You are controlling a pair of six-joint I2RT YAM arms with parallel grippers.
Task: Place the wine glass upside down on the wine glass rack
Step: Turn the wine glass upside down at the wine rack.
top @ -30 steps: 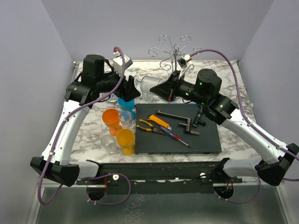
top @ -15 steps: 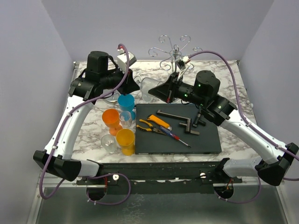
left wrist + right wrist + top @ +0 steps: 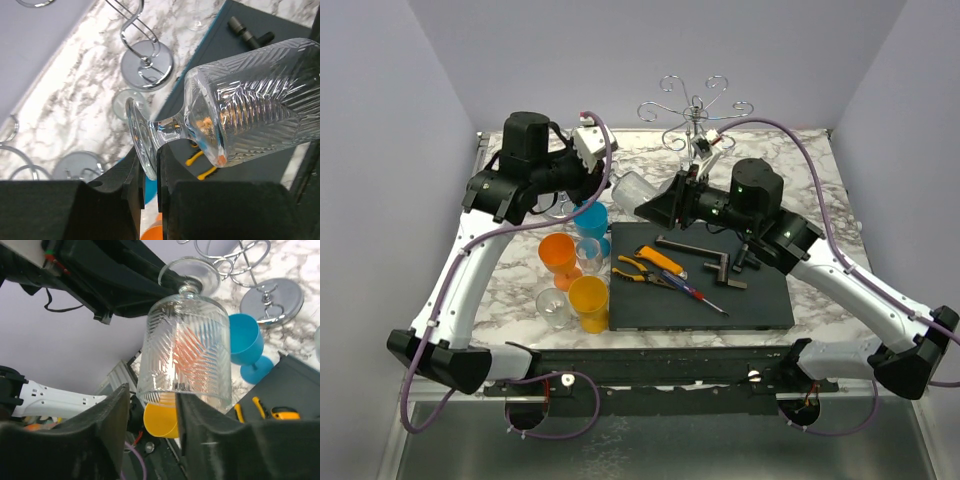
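My left end effector pinches the wine glass by its foot, sideways in the air near the rack, so I want to close the spread right end effector gently round the bowl before the left lets go.

Clear herringbone-ribbed wine glass; grey-veined white table; blue cup, orange cup, yellow cup; dark, perhaps black, mat.

I'm working in a lab test booth: plain walls are enclosing a marble table carrying bolted robot arms.
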